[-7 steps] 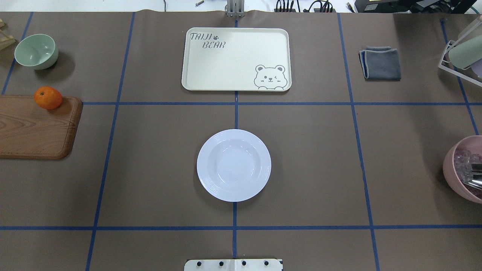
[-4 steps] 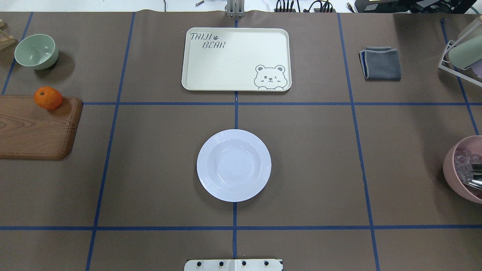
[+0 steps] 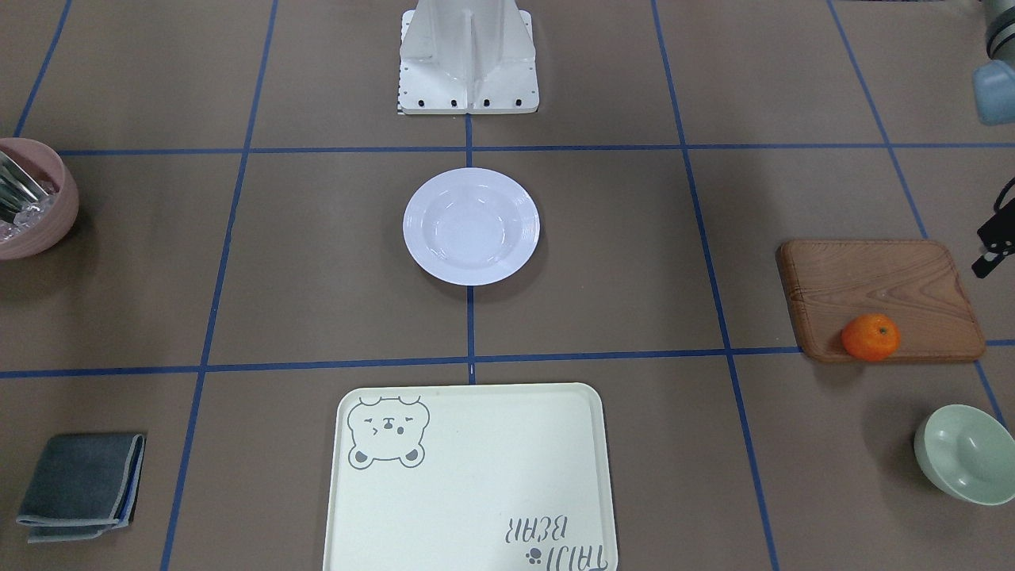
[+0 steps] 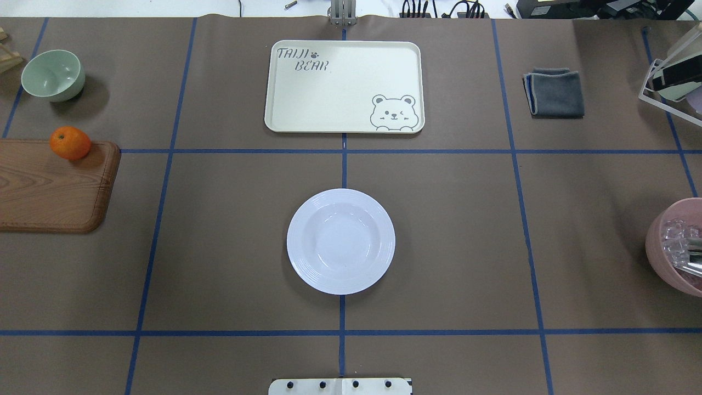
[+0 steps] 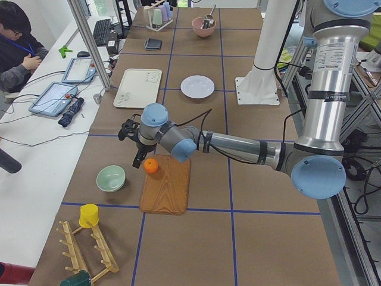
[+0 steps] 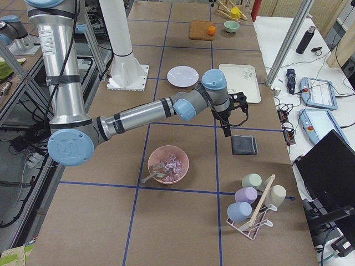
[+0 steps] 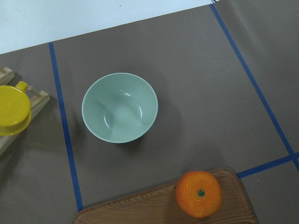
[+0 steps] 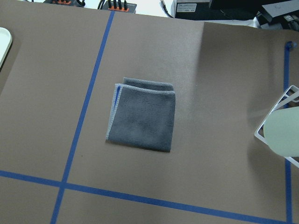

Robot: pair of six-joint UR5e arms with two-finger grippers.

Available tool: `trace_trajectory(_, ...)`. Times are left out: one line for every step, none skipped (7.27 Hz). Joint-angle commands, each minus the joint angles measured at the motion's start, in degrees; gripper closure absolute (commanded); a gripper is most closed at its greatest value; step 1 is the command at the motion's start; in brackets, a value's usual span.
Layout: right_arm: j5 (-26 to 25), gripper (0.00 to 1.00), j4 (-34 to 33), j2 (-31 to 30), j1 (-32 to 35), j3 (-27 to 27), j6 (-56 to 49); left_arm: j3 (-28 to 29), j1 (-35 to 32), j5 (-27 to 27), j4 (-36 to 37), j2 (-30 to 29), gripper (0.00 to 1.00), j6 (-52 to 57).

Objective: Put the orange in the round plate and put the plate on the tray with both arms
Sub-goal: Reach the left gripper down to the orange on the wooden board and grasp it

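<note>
The orange (image 4: 70, 142) sits on the far corner of a wooden board (image 4: 49, 186) at the table's left; it also shows low in the left wrist view (image 7: 198, 193). The white round plate (image 4: 340, 241) lies bare at the table's middle. Beyond it lies the cream bear tray (image 4: 344, 86), with nothing on it. My left gripper (image 5: 138, 161) hangs just above and beside the orange, apart from it; I cannot tell whether it is open or shut. My right gripper (image 6: 226, 130) hovers high near the grey cloth (image 6: 244, 145), its state unclear too.
A pale green bowl (image 4: 53, 75) stands behind the board. A pink bowl (image 4: 677, 247) with clear pieces and a cup rack (image 4: 658, 99) line the right edge. A yellow cup (image 7: 11, 109) hangs on a wooden rack. A person (image 5: 18, 47) sits beside the table.
In the overhead view a dark part has come in at the right edge, covering the green cup on the rack. Orange, plate and tray have not moved.
</note>
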Motion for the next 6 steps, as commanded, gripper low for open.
trace_trajectory(-5.18, 0.00, 0.00, 0.51, -6.87, 1.65, 7.78, 7.49, 5.42, 2.07, -3.87, -4.08, 0.01, -7.35)
trace_trajectory(-5.19, 0.00, 0.00, 0.42, -7.41, 1.74, 7.79, 10.75, 7.96, 2.07, -6.42, -5.66, 0.01, -9.47)
trace_trajectory(-5.28, 0.00, 0.09, 0.42, -7.77, 1.83, 7.79, 13.22, 9.29, 2.16, -9.32, -6.29, 0.01, -9.49)
trace_trajectory(-5.46, 0.00, 0.09, 0.42, -8.03, 1.91, 7.79, 14.11, 10.26, 2.16, -10.65, -6.38, 0.01, -10.19)
trace_trajectory(-5.54, 0.00, 0.09, 0.42, -8.21, 2.00, 7.79, 14.73, 11.58, 2.25, -10.92, -6.38, 0.01, -11.59)
trace_trajectory(-5.63, 0.00, 0.09, 0.42, -8.21, 1.92, 7.79, 15.08, 11.94, 5.38, -10.84, -6.38, 0.01, -11.86)
